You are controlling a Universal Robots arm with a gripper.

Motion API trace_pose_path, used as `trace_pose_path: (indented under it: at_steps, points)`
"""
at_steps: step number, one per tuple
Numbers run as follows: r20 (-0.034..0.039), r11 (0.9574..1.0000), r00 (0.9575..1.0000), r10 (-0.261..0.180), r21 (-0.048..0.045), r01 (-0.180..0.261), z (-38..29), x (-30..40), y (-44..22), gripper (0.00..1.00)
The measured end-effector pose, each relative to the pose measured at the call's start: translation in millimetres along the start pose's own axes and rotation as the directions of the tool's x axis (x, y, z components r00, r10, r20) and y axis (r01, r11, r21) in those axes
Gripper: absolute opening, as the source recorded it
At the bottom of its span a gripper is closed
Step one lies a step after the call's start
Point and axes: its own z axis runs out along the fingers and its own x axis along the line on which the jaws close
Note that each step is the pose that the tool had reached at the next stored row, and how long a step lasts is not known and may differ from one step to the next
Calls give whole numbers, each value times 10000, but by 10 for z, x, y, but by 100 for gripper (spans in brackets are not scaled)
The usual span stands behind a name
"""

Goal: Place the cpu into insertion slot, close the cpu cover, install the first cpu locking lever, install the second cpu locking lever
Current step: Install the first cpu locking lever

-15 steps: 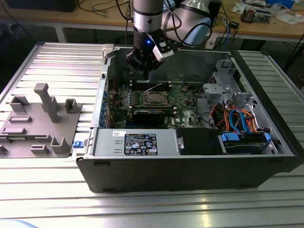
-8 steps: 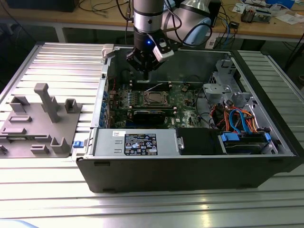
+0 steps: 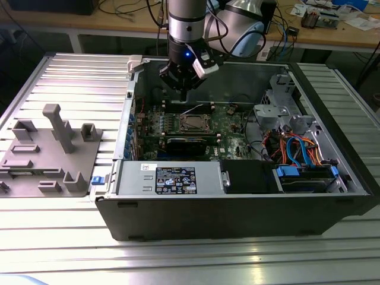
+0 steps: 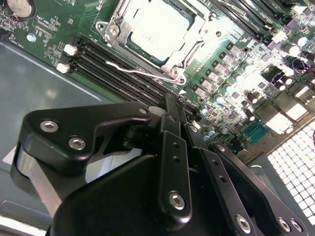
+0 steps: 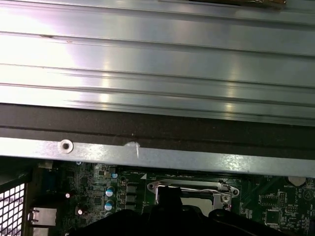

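While seated, one cpu [image 4: 158,30]

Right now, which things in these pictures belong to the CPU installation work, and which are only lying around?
Belong to the work:
- small square cpu with silver-grey metal top, sitting in the socket
- thin silver cpu cover frame, lying around the chip
- thin wire locking lever
- black gripper, above the board

Only lying around:
- grey plastic fixture tray
- blue and orange cable bundle
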Motion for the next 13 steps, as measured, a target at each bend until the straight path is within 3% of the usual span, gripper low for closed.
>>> trace_pose_path:
  at_steps: [13]
  points:
    - [-2, 10000, 10000, -20, 13, 20, 41, 0, 0, 11]
